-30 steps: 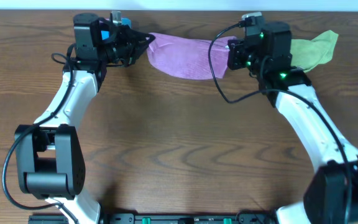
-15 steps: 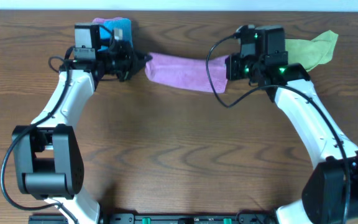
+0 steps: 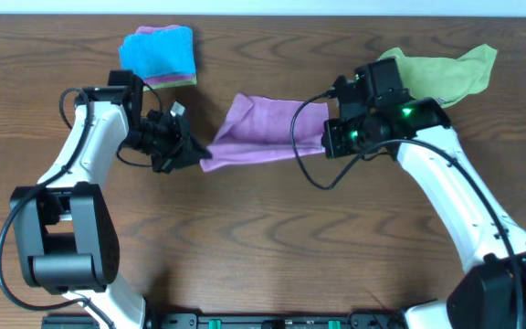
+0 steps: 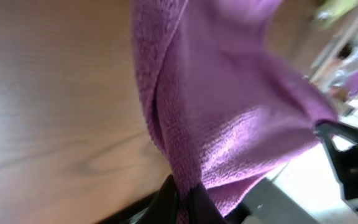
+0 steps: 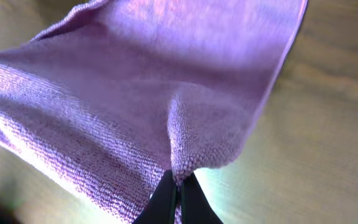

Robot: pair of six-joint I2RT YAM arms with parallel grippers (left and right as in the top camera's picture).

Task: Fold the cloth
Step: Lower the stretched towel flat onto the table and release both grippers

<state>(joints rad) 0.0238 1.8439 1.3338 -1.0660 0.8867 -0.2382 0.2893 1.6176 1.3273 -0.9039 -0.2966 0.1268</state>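
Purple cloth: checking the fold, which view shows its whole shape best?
Overhead: the whole purple cloth shows, held between the left tool and right tool. Each wrist view shows only fabric near one pinched edge.

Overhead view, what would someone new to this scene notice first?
The purple cloth stands out, stretched between the left end effector, shut on its left corner, and the right end effector, shut on its right end. Farther back on the table lie a lime-green cloth at the right and a bright blue folded cloth at the left.
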